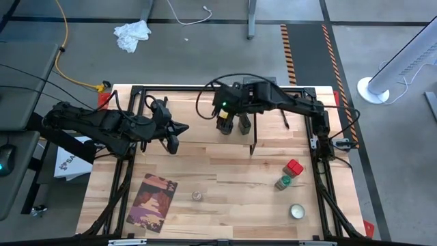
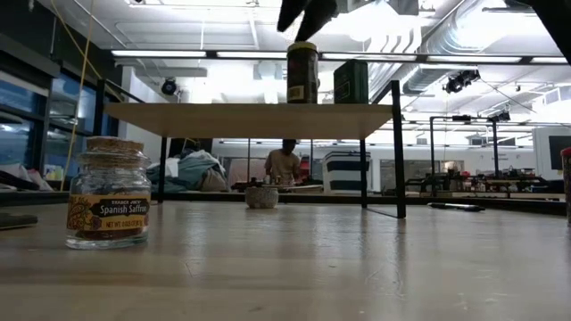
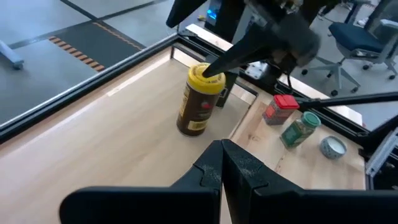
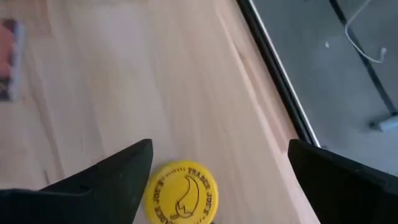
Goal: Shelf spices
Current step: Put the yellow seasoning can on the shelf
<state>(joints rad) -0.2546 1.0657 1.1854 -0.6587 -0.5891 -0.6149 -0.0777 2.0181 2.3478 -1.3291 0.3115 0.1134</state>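
Note:
The yellow-lidded jar (image 1: 223, 126) stands upright on the shelf (image 2: 223, 119), with the black square tin (image 1: 244, 124) beside it. My right gripper (image 4: 217, 180) is open just over the jar's yellow lid (image 4: 182, 194), which lies nearer one finger. My left gripper (image 3: 222, 163) is shut and empty, hovering over the shelf's left part (image 1: 173, 134). The red-topped container (image 1: 293, 166) and the green-lidded jar (image 1: 283, 182) stand on the table at the right. The tiny clear jar (image 2: 109, 192) stands near the front edge. My right gripper comes at the yellow lid (image 3: 206, 73) from above with its fingers spread wide. One finger (image 4: 121, 180) stands right beside the lid's rim. Whether it touches the lid I cannot tell. The jar stands upright on the shelf board.
A small round pale bowl (image 1: 296, 212) lies near the table's front right corner, and a dark printed card (image 1: 151, 201) lies at the front left. The shelf's thin black legs (image 2: 397, 152) stand on the table. People sit in the room beyond the table (image 2: 284, 165).

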